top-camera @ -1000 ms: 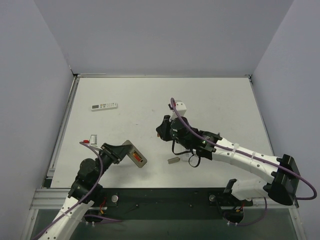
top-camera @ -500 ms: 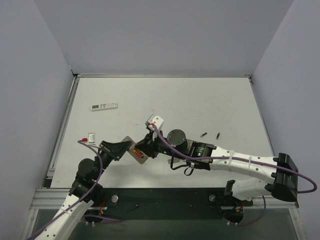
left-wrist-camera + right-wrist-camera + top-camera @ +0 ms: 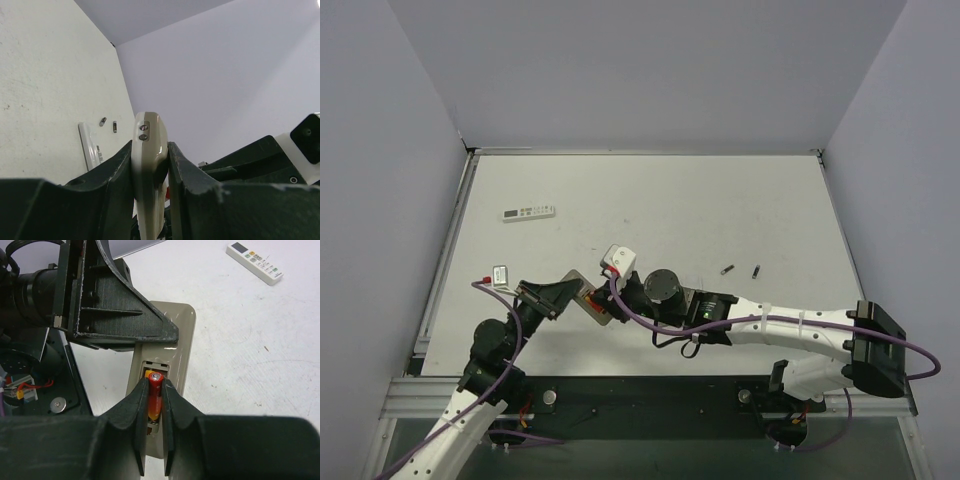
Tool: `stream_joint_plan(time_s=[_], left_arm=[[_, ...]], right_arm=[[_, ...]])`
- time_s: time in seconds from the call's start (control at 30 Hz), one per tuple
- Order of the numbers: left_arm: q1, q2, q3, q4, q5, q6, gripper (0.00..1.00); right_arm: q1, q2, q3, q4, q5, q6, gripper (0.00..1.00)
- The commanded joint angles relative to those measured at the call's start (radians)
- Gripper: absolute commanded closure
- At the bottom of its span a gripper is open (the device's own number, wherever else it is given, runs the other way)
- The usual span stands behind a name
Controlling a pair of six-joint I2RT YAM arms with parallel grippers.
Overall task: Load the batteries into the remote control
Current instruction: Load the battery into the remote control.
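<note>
Left gripper (image 3: 150, 162) clamped the remote (image 3: 177, 335); right gripper (image 3: 154, 391) pinched a battery (image 3: 155, 385) at its open bay (image 3: 159, 367), unseated; two spares (image 3: 725, 269) lay centre-right.

Overhead from behind, both wrist cameras close on the remote control (image 3: 183, 325)

White arms (image 3: 800, 325), black joints (image 3: 665, 287) (purple cables (image 3: 522, 335))

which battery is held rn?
The red-tipped battery pinched in the right gripper, at the remote control's open bay. The other two lie loose on the table.
</note>
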Motion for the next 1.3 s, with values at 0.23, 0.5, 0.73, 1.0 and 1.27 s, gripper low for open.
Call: stream_joint_plan(time_s=[0.23, 0.5, 0.73, 1.0, 1.27], left_arm=[[0.000, 0.016, -0.003, 0.126, 0.019, -0.043, 1.00], [0.000, 0.008, 0.000, 0.115, 0.019, -0.039, 1.00], [0.000, 0.007, 0.008, 0.123, 0.010, -0.037, 1.00], [0.000, 0.028, 0.014, 0.135, 0.024, -0.037, 1.00], [0.000, 0.027, 0.000, 0.126, 0.034, -0.037, 1.00]], right_arm=[[0.001, 0.026, 0.002, 0.108, 0.026, -0.076, 1.00], [0.001, 0.035, 0.031, -0.007, 0.015, -0.090, 1.00], [0.001, 0.044, 0.033, -0.056, 0.005, -0.090, 0.98], [0.002, 0.052, 0.047, -0.073, 0.006, -0.084, 0.76], [0.001, 0.017, 0.058, -0.082, 0.015, -0.081, 0.63]])
